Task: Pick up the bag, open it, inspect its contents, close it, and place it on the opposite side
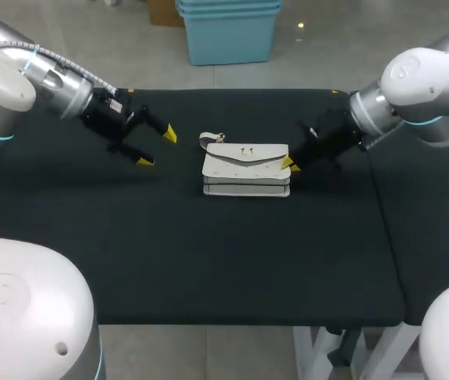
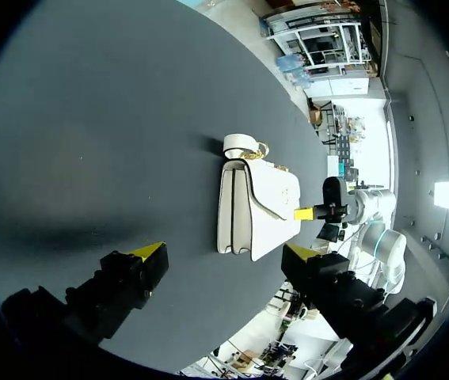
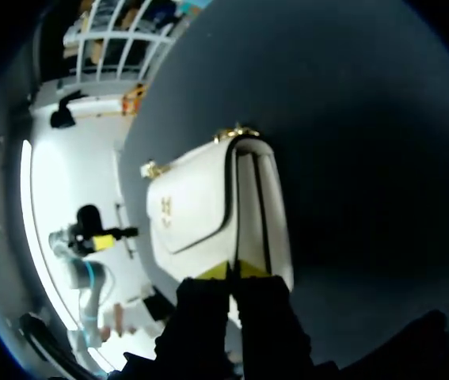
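Lifting bag (image 1: pixel 244 168) from middle of table (image 1: pixel 208 253): right gripper (image 1: pixel 290 165) looks pinched shut on its end. Thin bite, so we'd raise slow and level. Left gripper (image 1: pixel 157 147) spread open, well apart; we'd bring it in for flap.

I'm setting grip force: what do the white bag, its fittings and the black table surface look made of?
Bag: probably smooth leather or faux leather, going by its even white skin, crisp flap edge and firm boxy shape. Fittings: gold-coloured, likely metal, slightly shiny. Table: seemingly matte black cloth or felt, with no glare.
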Robot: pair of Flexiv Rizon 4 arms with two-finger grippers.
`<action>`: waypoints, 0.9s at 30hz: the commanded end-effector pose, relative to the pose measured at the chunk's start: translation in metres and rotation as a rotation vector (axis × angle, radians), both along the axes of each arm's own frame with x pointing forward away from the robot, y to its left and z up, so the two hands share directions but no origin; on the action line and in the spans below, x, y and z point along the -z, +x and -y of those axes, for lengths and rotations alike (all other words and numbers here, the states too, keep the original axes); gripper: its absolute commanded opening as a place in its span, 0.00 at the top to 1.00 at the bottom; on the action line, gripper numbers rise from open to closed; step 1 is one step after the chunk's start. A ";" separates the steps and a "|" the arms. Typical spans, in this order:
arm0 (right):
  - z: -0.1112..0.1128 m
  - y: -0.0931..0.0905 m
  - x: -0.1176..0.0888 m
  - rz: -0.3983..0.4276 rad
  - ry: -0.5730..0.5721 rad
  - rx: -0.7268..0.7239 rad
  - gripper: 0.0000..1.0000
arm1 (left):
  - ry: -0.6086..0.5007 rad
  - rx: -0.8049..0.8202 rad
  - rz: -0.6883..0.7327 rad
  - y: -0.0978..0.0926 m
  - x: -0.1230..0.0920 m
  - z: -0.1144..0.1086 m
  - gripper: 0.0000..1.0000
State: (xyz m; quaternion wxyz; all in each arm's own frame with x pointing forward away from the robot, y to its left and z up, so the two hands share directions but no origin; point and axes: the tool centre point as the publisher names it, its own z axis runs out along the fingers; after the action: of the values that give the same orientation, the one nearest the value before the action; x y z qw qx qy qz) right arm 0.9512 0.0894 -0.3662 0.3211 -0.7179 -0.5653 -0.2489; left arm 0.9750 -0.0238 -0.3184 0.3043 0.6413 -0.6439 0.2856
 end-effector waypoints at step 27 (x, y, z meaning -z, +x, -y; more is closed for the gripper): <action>0.123 0.077 0.003 0.064 -0.226 -0.024 1.00 | 0.194 0.130 0.000 0.047 -0.033 -0.075 0.00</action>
State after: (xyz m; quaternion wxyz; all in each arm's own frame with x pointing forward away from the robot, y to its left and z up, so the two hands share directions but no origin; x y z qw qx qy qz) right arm 1.0165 -0.0190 -0.3744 0.2174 -0.7358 -0.6029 -0.2185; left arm 1.0107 0.0431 -0.2946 0.2343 0.6391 -0.6933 0.2368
